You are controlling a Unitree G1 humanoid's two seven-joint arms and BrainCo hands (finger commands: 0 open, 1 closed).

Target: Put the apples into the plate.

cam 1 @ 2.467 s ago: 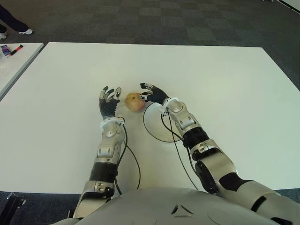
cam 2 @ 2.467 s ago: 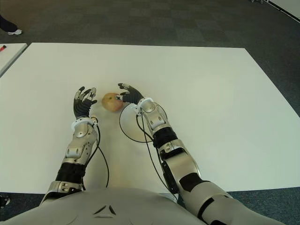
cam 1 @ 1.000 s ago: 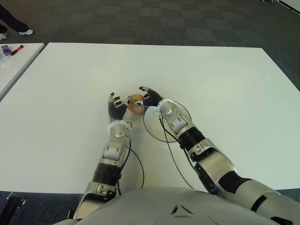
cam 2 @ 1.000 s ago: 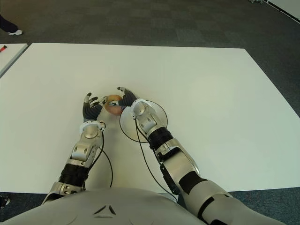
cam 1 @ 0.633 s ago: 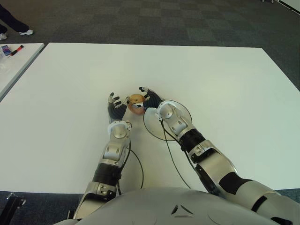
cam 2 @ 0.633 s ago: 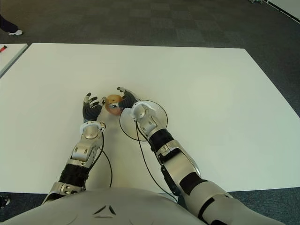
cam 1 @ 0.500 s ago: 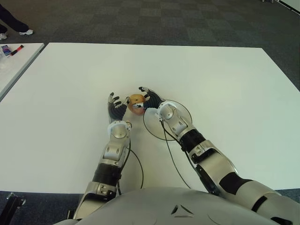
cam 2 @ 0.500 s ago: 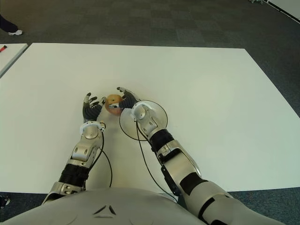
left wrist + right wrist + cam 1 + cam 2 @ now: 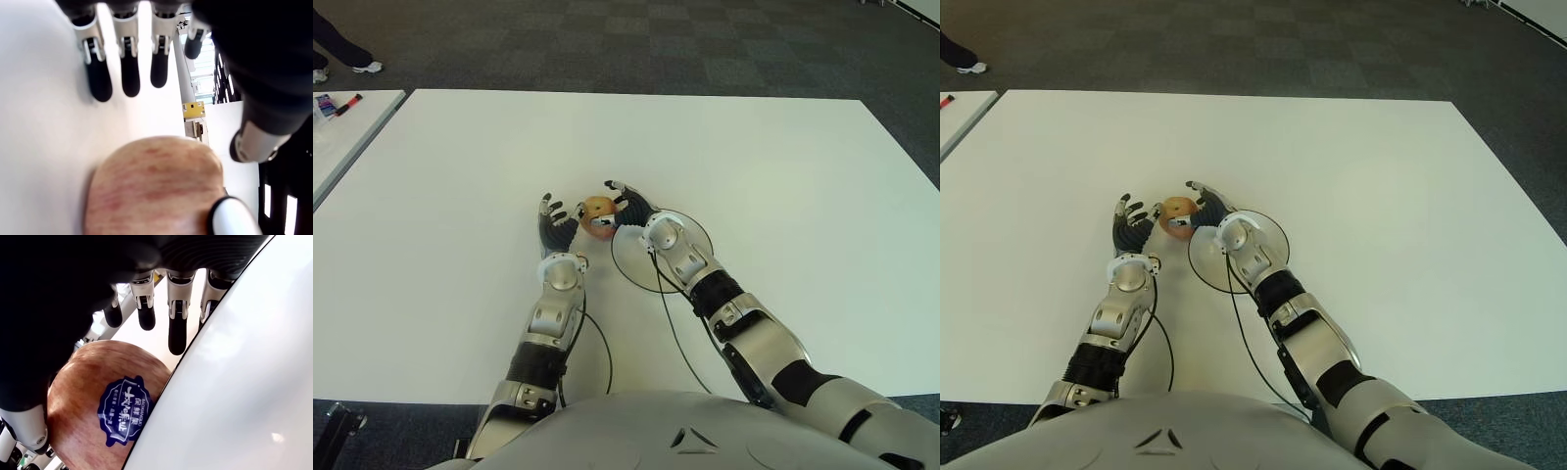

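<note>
I see a white worktop (image 9: 783,157) w/ one apple (image 9: 598,216) roughly mid-surface, a bit toward the near edge. The apple is yellow-red w/ a blue sticker (image 9: 122,409), seen in the right wrist view. It sits between my two hands, just off the rim of a white plate (image 9: 690,223) that lies on the side toward the worktop's right edge.

My right hand (image 9: 631,208) reaches over the plate; its fingers (image 9: 177,316) are spread and extended past the apple, thumb close beside the fruit, not clenched round it. Can't tell if the thumb actually touches.

My left hand (image 9: 553,223) shows on the apple's other side, toward the left edge, palm facing the fruit. Its fingers (image 9: 129,63) are straight and released, holding nothing; the apple sits near the palm.

Apple is not in the plate; it is beside the rim.

Far left: a second white surface (image 9: 342,127) w/ small items I can't make out.
</note>
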